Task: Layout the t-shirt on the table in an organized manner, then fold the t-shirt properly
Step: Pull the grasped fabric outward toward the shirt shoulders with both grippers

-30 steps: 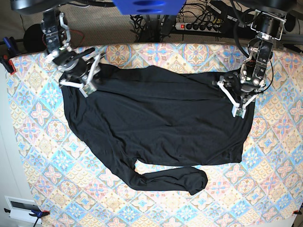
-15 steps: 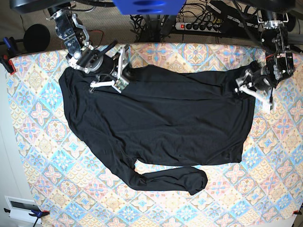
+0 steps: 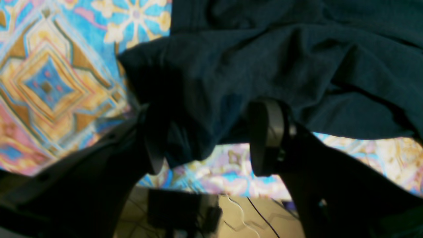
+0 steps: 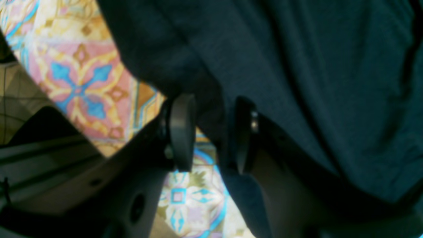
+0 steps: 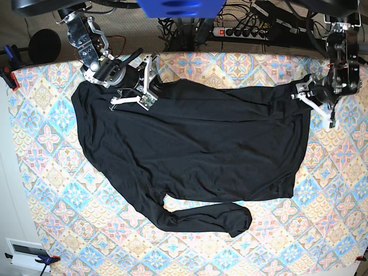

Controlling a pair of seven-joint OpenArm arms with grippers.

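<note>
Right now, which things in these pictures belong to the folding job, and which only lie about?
For the job:
- black long-sleeved soft fabric t-shirt
- table with pastel diamond floral cloth
- left gripper
- right gripper

Only lying about:
- white power strip with cables behind the table

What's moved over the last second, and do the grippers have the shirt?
The right gripper moved above the t-shirt's top edge toward the table's middle. The left gripper swung outward above that corner. Neither has fabric between its fingers. Lower hem and sleeve stayed put.
</note>
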